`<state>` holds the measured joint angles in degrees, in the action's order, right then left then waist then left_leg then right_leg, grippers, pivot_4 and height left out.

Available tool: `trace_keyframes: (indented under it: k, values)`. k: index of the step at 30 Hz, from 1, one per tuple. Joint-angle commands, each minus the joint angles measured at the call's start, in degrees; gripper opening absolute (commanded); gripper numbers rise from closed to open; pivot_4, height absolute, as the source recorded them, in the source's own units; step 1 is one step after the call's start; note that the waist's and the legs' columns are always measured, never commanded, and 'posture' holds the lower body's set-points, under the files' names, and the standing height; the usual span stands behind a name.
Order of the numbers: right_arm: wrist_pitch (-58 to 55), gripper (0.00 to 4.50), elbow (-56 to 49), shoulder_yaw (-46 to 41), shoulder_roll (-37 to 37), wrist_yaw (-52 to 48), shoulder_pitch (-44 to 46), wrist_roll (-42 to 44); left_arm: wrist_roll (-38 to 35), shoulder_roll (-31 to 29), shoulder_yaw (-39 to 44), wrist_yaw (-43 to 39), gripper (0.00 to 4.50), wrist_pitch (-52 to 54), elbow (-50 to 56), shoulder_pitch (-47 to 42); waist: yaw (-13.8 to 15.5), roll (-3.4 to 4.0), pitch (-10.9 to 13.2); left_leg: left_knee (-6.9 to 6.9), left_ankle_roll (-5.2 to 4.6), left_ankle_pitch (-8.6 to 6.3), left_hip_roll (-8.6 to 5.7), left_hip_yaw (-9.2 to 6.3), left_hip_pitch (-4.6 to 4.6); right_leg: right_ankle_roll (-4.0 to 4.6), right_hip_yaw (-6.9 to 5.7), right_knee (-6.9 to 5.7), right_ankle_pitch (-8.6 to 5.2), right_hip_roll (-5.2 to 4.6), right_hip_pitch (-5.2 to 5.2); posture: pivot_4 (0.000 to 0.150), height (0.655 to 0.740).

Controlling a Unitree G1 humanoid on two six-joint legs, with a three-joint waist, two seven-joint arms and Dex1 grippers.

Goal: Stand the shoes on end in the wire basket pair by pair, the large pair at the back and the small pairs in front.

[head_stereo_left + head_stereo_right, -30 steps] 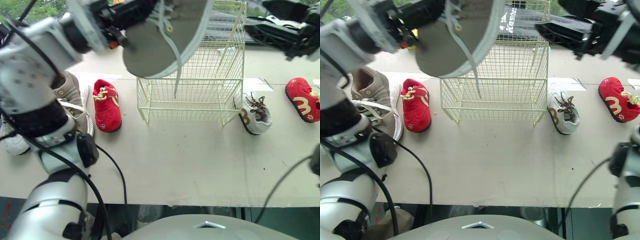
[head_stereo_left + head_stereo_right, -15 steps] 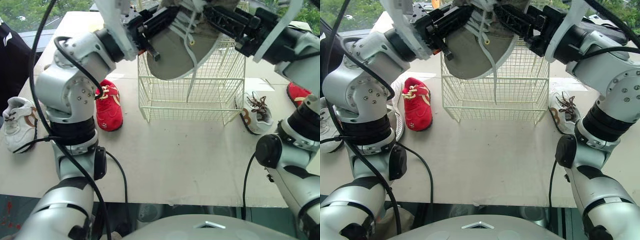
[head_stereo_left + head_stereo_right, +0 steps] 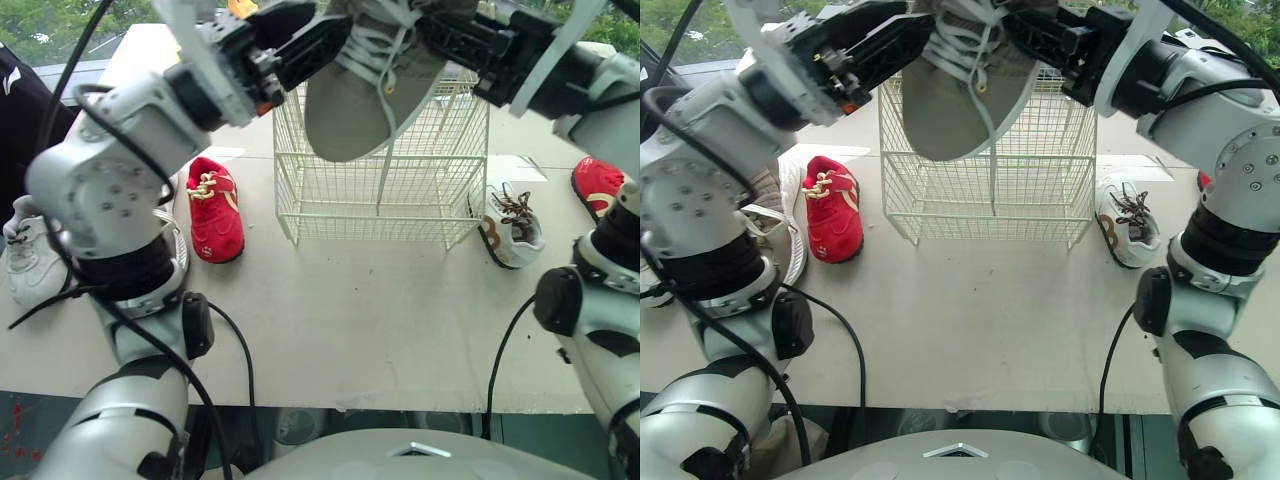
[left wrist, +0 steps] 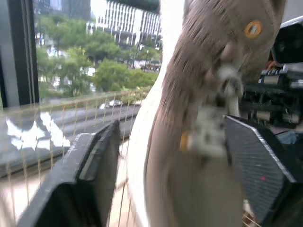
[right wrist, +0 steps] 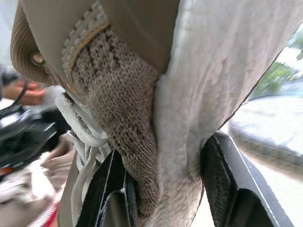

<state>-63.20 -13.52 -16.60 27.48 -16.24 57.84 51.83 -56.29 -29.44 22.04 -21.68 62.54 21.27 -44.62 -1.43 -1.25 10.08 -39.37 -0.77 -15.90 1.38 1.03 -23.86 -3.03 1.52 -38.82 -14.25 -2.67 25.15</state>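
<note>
1. The large tan knit sneaker with a white sole (image 3: 352,110) hangs toe-down over the cream wire basket (image 3: 380,205), which stands mid-counter (image 3: 380,320). The top edge of both head views cuts off its heel. Whether the toe dips below the basket rim cannot be told. One white lace dangles in front of the wires.
2. The right jaws are clamped on the sneaker's knit side, as the right wrist view shows close up.
3. The left jaws stand spread on either side of the sneaker, not clamped. The left wrist view shows a slit of basket wire between one jaw and the white sole; the other side is blurred.
4. A second tan sneaker (image 3: 780,225) lies on the counter left of the basket, mostly hidden behind the left arm. The right eye view shows more of it than the left eye view does.
5. Counted:
   - two tan sneakers;
   - two small red shoes, one just left of the basket (image 3: 215,210) and one far right (image 3: 598,183), partly covered by the right arm;
   - two small white sneakers, one beside the basket's right corner (image 3: 512,230) and one at the left edge (image 3: 28,262).
</note>
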Motion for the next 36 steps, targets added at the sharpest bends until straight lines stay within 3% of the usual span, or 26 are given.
trace_keyframes:
  k: [1, 5, 9, 15, 20, 23, 27, 36]
  values:
    - [12.30, 1.05, 2.65, 0.22, 4.53, -9.76, 4.63, -4.61, -6.24, -1.56, 2.90, 2.25, 4.50, -0.35, 11.13, 6.43, -0.15, -0.02, 0.01, 0.00, 0.00, 0.00, 0.00, -0.01, -0.01, 0.00, -0.01, 0.02, 0.00, 0.00, 0.00, 0.150, 0.7400]
    - [23.79, 1.05, 13.28, 3.77, 8.87, -20.71, 10.77, -11.71, -20.14, -5.36, 6.94, 1.57, 4.50, -0.32, 17.39, 16.56, -0.80, -0.02, 0.02, 0.02, 0.01, 0.00, 0.02, 0.06, 0.04, 0.00, 0.06, 0.02, 0.00, 0.00, 0.00, 0.150, 0.7400]
    - [33.13, 1.05, 21.02, 8.41, 10.45, -28.55, 13.38, -18.22, -22.17, -7.82, 5.96, 3.07, 4.50, -4.01, 22.65, 22.16, -0.76, -0.05, 0.00, 0.01, 0.00, 0.00, 0.04, 0.07, 0.10, 0.01, 0.09, 0.07, 0.00, 0.01, -0.04, 0.150, 0.7400]
    - [49.27, 1.05, 34.00, 13.13, 10.98, -39.59, 16.49, -27.42, -18.71, -10.44, 8.02, 1.07, 4.50, -10.85, 28.38, 34.42, -0.84, -0.04, 0.01, 0.00, 0.00, 0.00, 0.02, 0.11, 0.18, 0.01, 0.13, 0.04, 0.00, 0.02, -0.11, 0.150, 0.7400]
    - [57.43, 1.05, 44.12, 14.16, 10.25, -43.21, 18.57, -32.06, -15.07, -11.42, 8.35, -0.85, 4.50, -15.61, 28.33, 40.54, -0.56, -0.04, 0.01, 0.00, 0.01, 0.00, 0.03, 0.08, 0.13, 0.02, 0.08, 0.09, 0.00, 0.00, -0.09, 0.150, 0.7400]
    - [62.77, 1.05, 50.42, 14.90, 10.11, -45.73, 20.49, -34.87, -13.92, -11.85, 7.26, -1.00, 4.50, -17.94, 28.05, 41.49, -0.49, -0.04, 0.01, 0.01, 0.01, 0.00, 0.02, 0.07, 0.13, 0.02, 0.07, 0.14, 0.00, 0.00, -0.10, 0.150, 0.7400]
    - [61.31, 1.05, 53.48, 14.80, 10.85, -50.76, 22.27, -34.91, -12.63, -12.11, 5.82, -0.81, 4.50, -20.00, 27.94, 41.77, -0.55, -0.03, 0.02, 0.02, 0.01, 0.00, 0.03, 0.07, 0.12, 0.02, 0.07, 0.16, 0.00, 0.00, -0.11, 0.150, 0.7400]
    - [64.08, 1.05, 61.76, 16.52, 9.43, -57.30, 19.19, -38.43, -9.55, -13.62, 3.46, -2.53, 4.50, -22.81, 25.85, 40.82, -0.41, -0.04, 0.01, 0.04, 0.00, -0.01, 0.09, 0.05, 0.15, 0.02, 0.04, 0.20, 0.00, 0.00, -0.16, 0.150, 0.7400]
